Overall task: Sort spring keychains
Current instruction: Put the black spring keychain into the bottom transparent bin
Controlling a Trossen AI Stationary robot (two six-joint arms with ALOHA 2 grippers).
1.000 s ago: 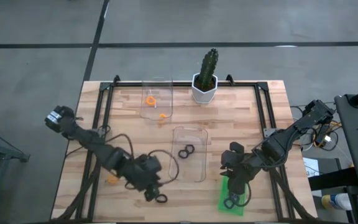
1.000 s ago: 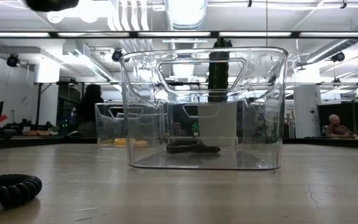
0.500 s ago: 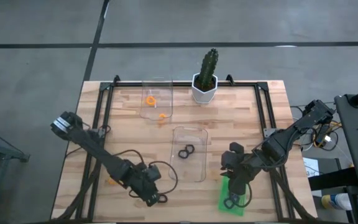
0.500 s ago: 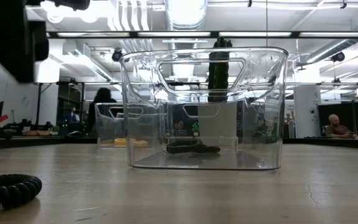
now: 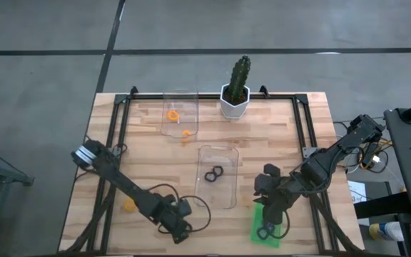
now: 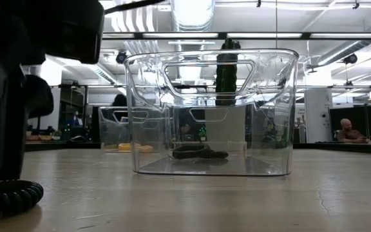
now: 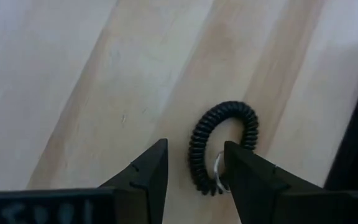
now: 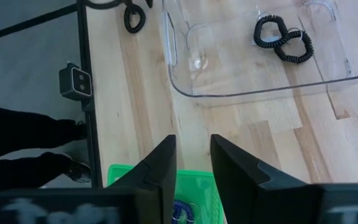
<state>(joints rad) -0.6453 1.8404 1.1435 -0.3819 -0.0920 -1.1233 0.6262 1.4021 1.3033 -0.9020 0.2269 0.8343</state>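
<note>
at the near edge of the table the left gripper hangs low over a loose black keychain, its fingers partly open, the right one over the coil's edge, and holding nothing yet; by the look of it this ring is the one in hand and its pickup is not done. just beside that arm an orange keychain lies loose on the wood, unsorted.

on the right side of the near edge the right gripper hovers over the green tray, fingers partly apart with nothing between them. a purple keychain lies in that tray, so purple looks at least begun.

toward the middle, the nearer clear tray holds two black keychains, touching one another. farther back, the far clear tray holds two orange keychains, well apart from each other.

as a judgement, the sort is past halfway: each colour has its place and some rings are in. what shows as left is the one black ring and the one orange ring on the bare table. beyond the far tray stands a potted cactus, no part of the job.
</note>
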